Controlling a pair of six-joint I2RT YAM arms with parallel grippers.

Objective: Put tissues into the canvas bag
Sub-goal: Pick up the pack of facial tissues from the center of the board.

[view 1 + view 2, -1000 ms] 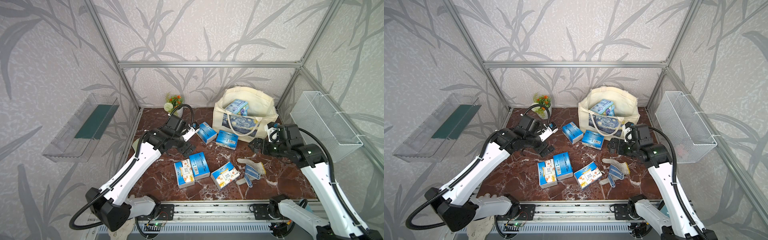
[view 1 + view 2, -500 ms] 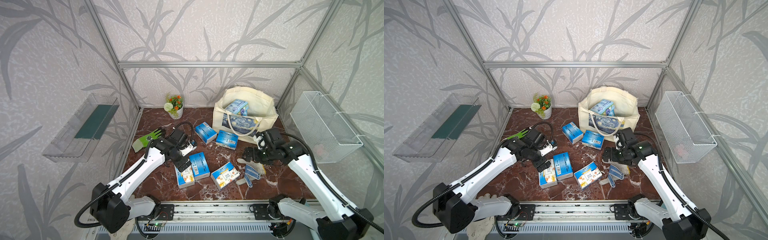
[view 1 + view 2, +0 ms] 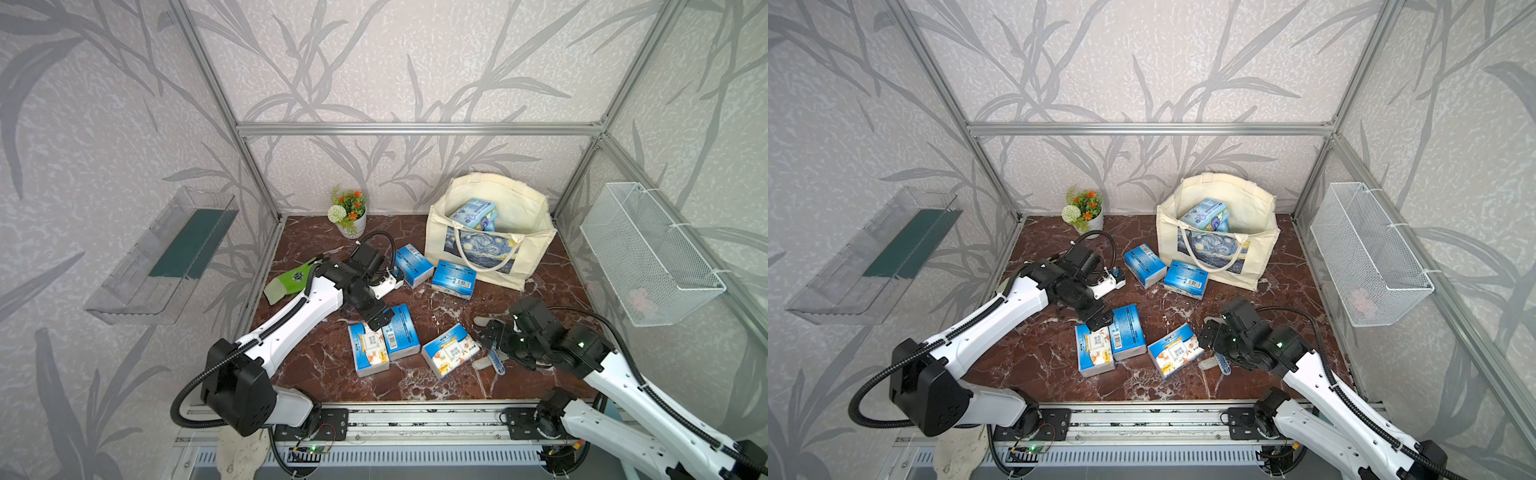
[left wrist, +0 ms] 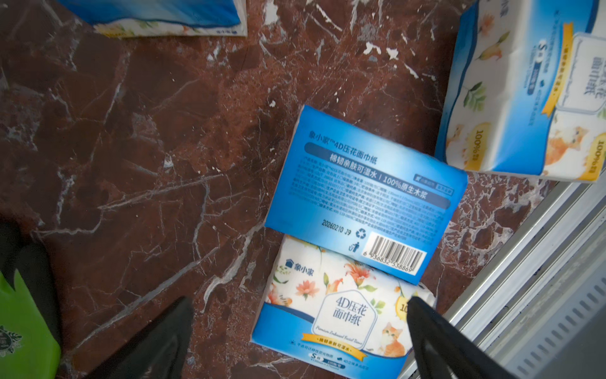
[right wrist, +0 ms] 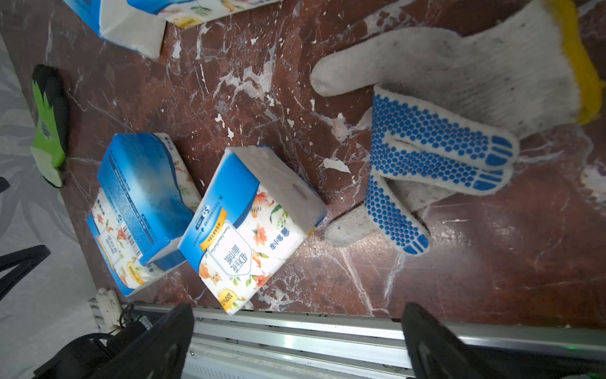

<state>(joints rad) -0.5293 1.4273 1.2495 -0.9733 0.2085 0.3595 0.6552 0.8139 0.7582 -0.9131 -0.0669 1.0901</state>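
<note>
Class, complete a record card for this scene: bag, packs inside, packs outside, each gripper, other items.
Bag: canvas bag, upright, mouth open, at the back of the table.
Packs inside: pale blue pack showing on top; total count unclear.
Packs outside: two blue packs beside the bag; three packs nearer the front.
Left gripper: open, empty, above the three packs.
Right gripper: open, empty, by the dotted glove.
Other items: green glove, flower pot, wire basket.
</note>
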